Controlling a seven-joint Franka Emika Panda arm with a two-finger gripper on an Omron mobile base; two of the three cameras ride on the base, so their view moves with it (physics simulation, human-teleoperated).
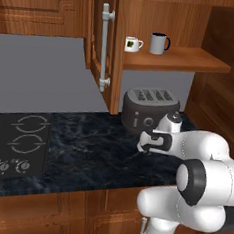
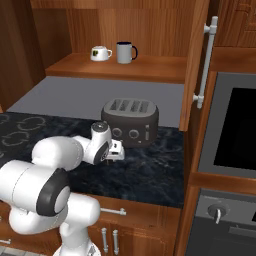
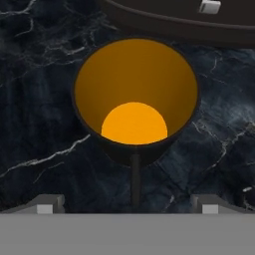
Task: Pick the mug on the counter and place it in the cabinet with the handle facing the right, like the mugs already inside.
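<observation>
- The mug (image 3: 135,99), round and black with a glossy orange-yellow interior, stands upright on the marbled dark stone counter (image 1: 86,151), directly in front of the toaster (image 1: 150,109).
- Its thin black handle (image 3: 135,182) points toward the gripper (image 3: 127,204).
- The gripper hangs above the mug, jaws fully spread, holding nothing.
- The wooden cabinet (image 1: 174,59) shelf carries a white mug (image 1: 133,44) and a grey mug (image 1: 158,43).

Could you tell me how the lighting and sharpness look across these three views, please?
Left base view: flat even light, slightly soft, no glare on the counter. Right base view: likewise, toaster dim. Hand view: the mug sharp, its orange inside shaded darker up the walls.
</observation>
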